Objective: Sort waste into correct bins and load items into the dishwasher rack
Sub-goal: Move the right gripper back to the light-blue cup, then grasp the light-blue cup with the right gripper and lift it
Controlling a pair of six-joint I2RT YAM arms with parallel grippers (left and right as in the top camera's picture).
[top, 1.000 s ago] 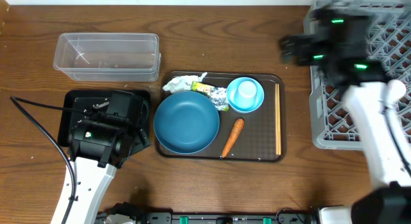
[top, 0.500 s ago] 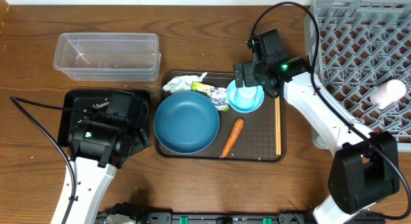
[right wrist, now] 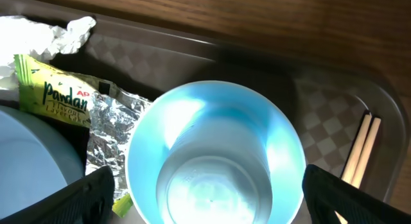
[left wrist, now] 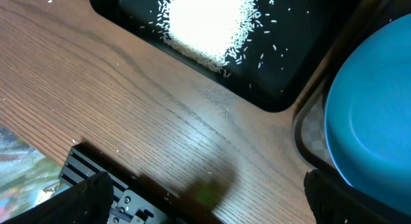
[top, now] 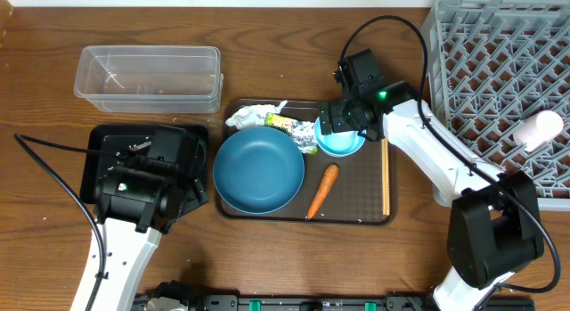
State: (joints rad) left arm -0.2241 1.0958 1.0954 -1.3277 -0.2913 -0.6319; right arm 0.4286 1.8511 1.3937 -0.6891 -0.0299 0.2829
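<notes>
My right gripper (right wrist: 215, 208) is open and hangs over the small light-blue bowl (right wrist: 215, 153), one finger on each side of its rim. In the overhead view that bowl (top: 343, 147) sits on the brown serving tray next to the foil wrapper (top: 298, 130), the crumpled paper (top: 252, 116), the large dark-blue bowl (top: 258, 170), the carrot (top: 322, 191) and the chopsticks (top: 385, 177). A white-pinkish cup (top: 539, 128) lies in the grey dishwasher rack (top: 481, 70). My left gripper (left wrist: 205, 208) is open above bare wood, beside the black tray (left wrist: 289, 76) that holds the rice (left wrist: 205, 22).
The clear plastic tub (top: 150, 77) stands at the back left with nothing in it. The brown serving tray (top: 356, 213) fills the middle of the table. My left arm (top: 142, 179) covers most of the black tray from above. A cable loops over the table's left front.
My right arm has swung from above the rack to the serving tray and come down over the light-blue bowl. Its jaws have narrowed slightly. The left arm has not moved.
</notes>
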